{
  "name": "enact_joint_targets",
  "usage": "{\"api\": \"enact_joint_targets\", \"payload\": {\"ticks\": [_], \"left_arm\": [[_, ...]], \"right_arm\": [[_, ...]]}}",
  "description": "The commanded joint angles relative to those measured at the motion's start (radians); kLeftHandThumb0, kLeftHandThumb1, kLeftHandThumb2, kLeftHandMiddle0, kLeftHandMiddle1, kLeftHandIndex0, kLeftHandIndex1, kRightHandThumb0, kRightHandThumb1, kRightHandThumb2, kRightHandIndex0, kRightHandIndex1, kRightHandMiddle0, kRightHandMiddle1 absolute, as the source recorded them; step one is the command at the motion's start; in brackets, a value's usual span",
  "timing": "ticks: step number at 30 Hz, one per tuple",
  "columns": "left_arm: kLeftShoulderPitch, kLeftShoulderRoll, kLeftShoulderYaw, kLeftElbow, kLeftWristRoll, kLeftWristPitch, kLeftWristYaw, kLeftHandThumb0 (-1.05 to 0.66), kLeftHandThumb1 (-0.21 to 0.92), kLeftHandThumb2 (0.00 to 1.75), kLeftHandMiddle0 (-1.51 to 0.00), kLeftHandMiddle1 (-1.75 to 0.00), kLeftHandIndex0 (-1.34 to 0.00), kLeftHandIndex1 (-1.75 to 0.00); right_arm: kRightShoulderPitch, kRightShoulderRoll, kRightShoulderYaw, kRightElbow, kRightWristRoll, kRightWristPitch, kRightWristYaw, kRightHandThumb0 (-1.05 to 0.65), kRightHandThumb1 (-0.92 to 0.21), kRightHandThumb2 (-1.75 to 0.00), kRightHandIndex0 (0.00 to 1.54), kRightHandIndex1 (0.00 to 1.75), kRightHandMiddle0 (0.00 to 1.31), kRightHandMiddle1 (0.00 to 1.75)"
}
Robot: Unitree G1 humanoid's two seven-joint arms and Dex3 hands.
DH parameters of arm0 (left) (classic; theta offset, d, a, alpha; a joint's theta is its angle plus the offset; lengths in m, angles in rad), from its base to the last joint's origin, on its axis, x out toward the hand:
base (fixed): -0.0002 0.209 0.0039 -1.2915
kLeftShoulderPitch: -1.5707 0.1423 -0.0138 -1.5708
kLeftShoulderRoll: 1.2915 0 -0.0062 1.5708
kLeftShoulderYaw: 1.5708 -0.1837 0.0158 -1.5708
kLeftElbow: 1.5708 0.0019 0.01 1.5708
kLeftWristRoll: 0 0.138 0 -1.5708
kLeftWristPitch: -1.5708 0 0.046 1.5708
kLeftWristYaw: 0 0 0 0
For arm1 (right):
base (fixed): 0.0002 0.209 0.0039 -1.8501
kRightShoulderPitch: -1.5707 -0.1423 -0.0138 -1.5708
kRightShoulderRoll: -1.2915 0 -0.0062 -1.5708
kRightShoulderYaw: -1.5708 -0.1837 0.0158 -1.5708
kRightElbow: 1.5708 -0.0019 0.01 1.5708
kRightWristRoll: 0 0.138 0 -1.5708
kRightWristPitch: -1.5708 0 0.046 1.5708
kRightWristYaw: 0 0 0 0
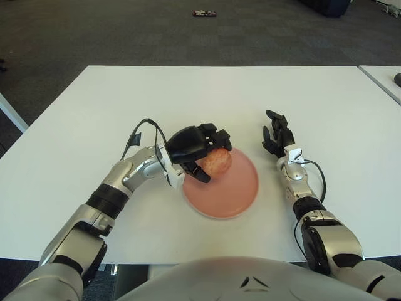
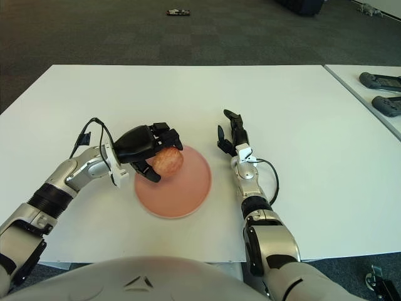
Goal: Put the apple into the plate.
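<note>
A reddish-yellow apple (image 1: pixel 217 162) is over the left part of the pink plate (image 1: pixel 233 189) on the white table. My left hand (image 1: pixel 202 148) reaches in from the left and is shut on the apple, black fingers (image 2: pixel 164 138) curled over its top and a thumb under its left side. Whether the apple touches the plate is hidden by the hand. My right hand (image 1: pixel 276 135) shows to the right of the plate with its fingers spread and nothing in them.
The white table (image 1: pixel 207 94) stretches wide around the plate. A second white table's corner (image 2: pixel 357 66) lies at the far right with dark controllers (image 2: pixel 383 81) on it. A small dark object (image 1: pixel 204 13) lies on the grey floor beyond.
</note>
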Motion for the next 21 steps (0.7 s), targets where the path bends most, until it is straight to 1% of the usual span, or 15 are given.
{"api": "enact_joint_targets", "payload": {"ticks": [1,10,21], "left_arm": [[-0.016,0.005,0.018,0.009,-0.006,-0.006,0.031,-0.71,0.92,0.78,-0.42,-1.31,-0.33,-1.52],[-0.020,0.004,0.026,0.032,-0.011,-0.027,0.065,-0.70,0.92,0.71,-0.45,-1.37,-0.37,-1.56],[-0.020,0.012,0.032,0.027,-0.022,-0.023,0.041,-0.70,0.92,0.73,-0.43,-1.34,-0.34,-1.55]], "right_arm": [[0.042,0.013,0.006,0.030,-0.005,0.046,0.002,-0.70,-0.92,-0.77,0.26,0.01,0.00,0.67],[0.054,0.017,0.011,0.002,-0.006,0.058,-0.001,-0.70,-0.92,-0.78,0.27,0.01,0.00,0.67],[0.060,0.021,0.009,-0.016,-0.002,0.075,0.003,-0.70,-0.92,-0.77,0.26,0.00,0.00,0.67]]}}
